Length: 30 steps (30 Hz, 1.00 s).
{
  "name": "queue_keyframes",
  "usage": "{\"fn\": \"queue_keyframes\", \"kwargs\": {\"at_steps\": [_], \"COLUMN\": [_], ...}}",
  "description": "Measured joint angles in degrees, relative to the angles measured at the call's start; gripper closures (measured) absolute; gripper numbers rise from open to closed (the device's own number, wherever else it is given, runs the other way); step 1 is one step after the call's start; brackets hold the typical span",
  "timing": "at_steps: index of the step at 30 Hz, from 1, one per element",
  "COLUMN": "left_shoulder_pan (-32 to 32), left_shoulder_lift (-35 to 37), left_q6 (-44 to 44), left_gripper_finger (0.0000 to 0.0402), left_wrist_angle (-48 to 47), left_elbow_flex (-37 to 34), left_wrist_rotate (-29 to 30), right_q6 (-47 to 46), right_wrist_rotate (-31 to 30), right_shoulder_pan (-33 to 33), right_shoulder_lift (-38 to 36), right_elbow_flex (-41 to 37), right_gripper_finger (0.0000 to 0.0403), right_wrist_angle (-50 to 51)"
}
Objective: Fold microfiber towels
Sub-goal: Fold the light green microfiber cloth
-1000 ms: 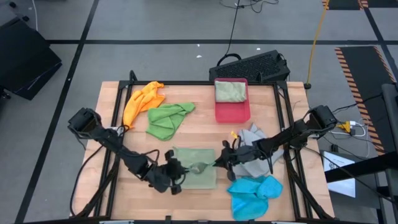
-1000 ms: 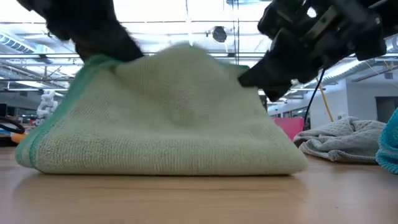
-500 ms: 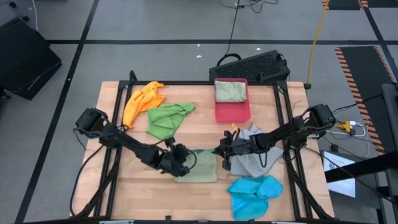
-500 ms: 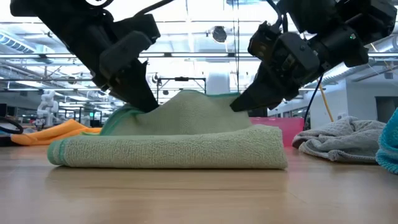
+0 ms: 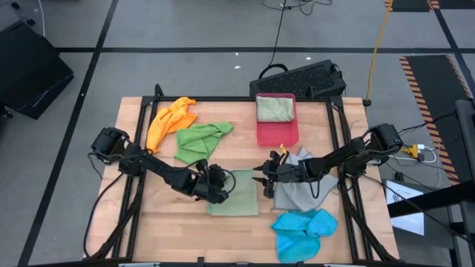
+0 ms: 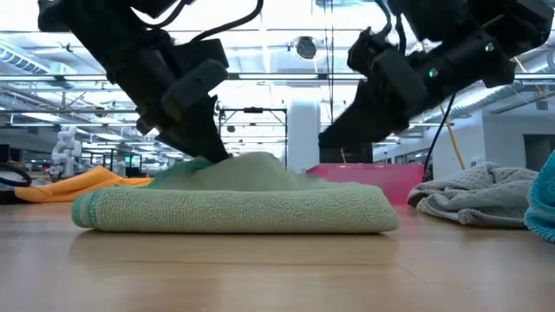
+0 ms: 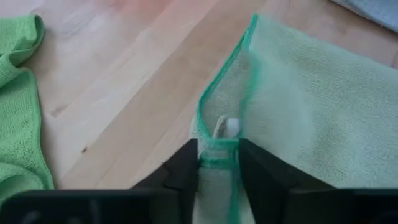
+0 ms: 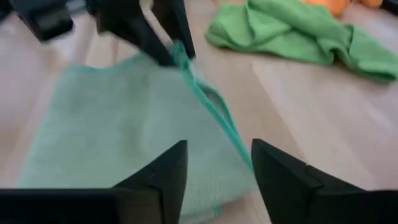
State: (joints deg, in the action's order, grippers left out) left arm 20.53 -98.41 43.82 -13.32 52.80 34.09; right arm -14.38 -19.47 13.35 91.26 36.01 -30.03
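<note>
Pale sage green microfiber towel (image 5: pixel 236 193) lies folded at lower centre of the high view. My left gripper (image 7: pixel 217 163) stands open around its teal-edged corner; my right gripper (image 8: pixel 217 163) hovers spread, empty. Both wrist views show that corner. Crumpled grey towel (image 5: pixel 303 185) crowds my right.

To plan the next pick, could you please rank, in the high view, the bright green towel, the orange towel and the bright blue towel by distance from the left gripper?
From the left gripper:
1. Bright green towel, just behind it.
2. Orange towel, back-left corner.
3. Bright blue towel, front right.
</note>
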Motion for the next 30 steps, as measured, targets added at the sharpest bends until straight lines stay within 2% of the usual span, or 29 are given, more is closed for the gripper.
{"fn": "queue_keyframes", "kwargs": {"at_steps": [4,8,12,15,19,22,24,30], "left_shoulder_pan": [-0.5,-0.6,1.0,3.0,4.9,5.3,5.3,6.3], "left_shoulder_lift": [1.4,5.3,7.4,4.6,-0.8,-3.6,-5.8,-7.7], "left_q6": [-3.0,-6.0,-10.9,-14.9,-12.5,-7.4,-4.2,-1.7], "left_gripper_finger": [0.0236,0.0204,0.0196,0.0206,0.0235,0.0258,0.0271,0.0300], "left_wrist_angle": [-1.3,-2.0,7.2,14.8,14.2,13.6,13.8,10.4], "left_elbow_flex": [1.0,2.1,1.8,0.9,-0.6,-2.1,-2.7,-2.9], "left_wrist_rotate": [0.3,2.0,3.9,3.3,4.1,3.4,0.7,-2.5], "right_q6": [1.1,1.6,0.5,0.2,-0.1,-1.7,-3.3,-6.9], "right_wrist_rotate": [0.1,0.2,2.8,3.3,3.2,3.1,3.1,3.1], "right_shoulder_pan": [1.7,3.3,3.6,3.6,3.6,3.5,3.5,3.5], "right_shoulder_lift": [-1.7,0.1,5.5,11.1,18.0,21.5,23.0,23.3], "right_elbow_flex": [0.0,0.0,0.0,0.0,0.0,0.0,-0.1,0.1], "right_gripper_finger": [0.0221,0.0240,0.0269,0.0297,0.0338,0.0366,0.0380,0.0401], "right_wrist_angle": [-1.6,-8.0,-17.5,-24.2,-29.8,-29.6,-28.7,-25.6]}}
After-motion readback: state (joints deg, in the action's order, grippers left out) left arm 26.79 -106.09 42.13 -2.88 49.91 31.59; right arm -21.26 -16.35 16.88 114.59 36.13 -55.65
